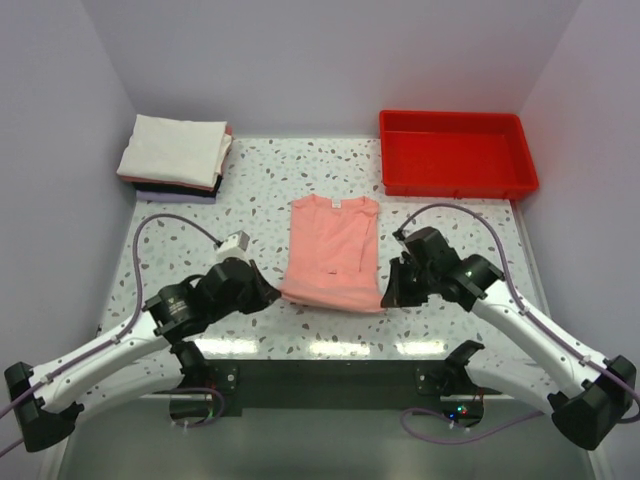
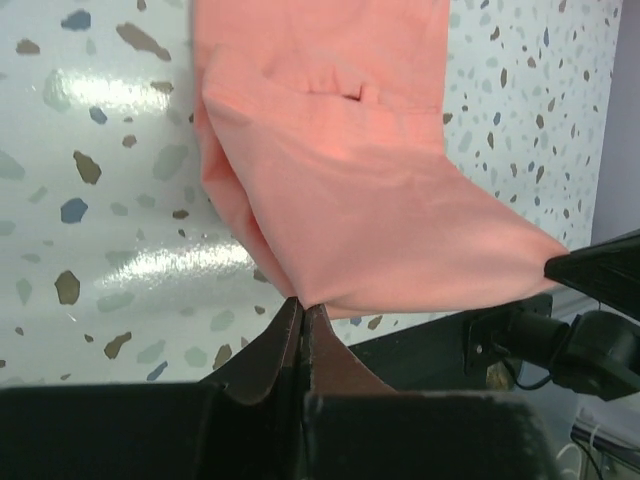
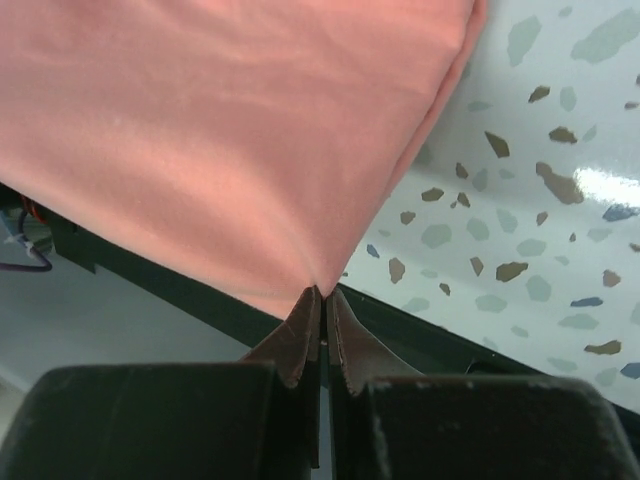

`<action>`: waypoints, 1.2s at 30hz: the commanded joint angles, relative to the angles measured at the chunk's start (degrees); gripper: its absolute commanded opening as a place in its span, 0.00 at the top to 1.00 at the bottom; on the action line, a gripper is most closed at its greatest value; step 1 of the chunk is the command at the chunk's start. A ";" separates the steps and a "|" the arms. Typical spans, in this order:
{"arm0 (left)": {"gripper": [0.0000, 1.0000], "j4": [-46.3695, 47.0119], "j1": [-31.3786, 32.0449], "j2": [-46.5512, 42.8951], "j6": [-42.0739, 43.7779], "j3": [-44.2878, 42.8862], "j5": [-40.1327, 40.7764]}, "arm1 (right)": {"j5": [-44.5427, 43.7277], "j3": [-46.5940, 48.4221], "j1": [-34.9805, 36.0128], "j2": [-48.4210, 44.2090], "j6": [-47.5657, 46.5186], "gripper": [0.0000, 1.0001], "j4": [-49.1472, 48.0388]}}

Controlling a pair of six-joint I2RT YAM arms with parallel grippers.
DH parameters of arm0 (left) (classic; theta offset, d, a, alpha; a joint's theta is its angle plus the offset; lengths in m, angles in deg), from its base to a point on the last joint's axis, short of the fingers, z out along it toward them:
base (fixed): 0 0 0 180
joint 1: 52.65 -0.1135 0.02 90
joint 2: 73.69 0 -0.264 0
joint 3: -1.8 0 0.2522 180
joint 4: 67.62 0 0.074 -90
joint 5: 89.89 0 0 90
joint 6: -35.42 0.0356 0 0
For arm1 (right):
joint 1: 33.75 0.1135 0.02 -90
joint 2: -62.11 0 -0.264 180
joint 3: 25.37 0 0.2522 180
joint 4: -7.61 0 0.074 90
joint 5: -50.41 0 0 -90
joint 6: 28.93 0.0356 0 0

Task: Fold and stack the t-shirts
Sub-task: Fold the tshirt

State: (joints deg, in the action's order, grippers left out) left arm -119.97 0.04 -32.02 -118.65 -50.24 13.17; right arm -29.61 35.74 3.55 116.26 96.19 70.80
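Salmon-pink t-shirt (image 1: 333, 250), white neck label (image 1: 338, 203) perhaps blank, left jaws, right jaws pinching near corners.

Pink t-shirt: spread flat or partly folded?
Partly folded: pink t-shirt is a narrow strip, sides folded in; left gripper and right gripper pinch its near corners.

A white tabletop (image 1: 260, 190) flecked with grey, brown and blue chips is enclosed by plain pale-lavender walls (image 1: 330, 60) — left, back and right of the frame. Bright glare patches (image 1: 330, 347) are reflected along its lower edge, where a dark rail (image 1: 330, 385) is seen.
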 commanded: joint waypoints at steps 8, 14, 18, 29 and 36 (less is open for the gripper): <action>1.00 -6.77 -0.30 12.29 7.03 -16.73 17.69 | 2.41 13.64 -5.74 6.49 -10.76 1.00 5.94; 1.00 1.04 -6.27 14.13 14.49 -18.76 14.48 | 7.33 17.59 -9.70 10.62 -13.23 1.00 5.15; 1.00 8.25 -12.25 16.42 19.33 -18.58 8.83 | 8.74 20.31 -10.40 12.55 -13.84 1.00 3.83; 1.00 17.40 -19.37 28.28 24.08 -25.35 1.80 | 11.73 24.10 -15.59 17.21 -14.19 1.00 -3.11; 1.00 21.27 -23.32 33.56 25.40 -29.03 -1.54 | 15.33 27.52 -21.12 23.01 -15.42 1.00 -6.27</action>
State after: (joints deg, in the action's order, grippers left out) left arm -104.19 -21.12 -0.22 -95.64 -75.25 12.89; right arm -16.96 59.94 -15.59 137.86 82.57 67.15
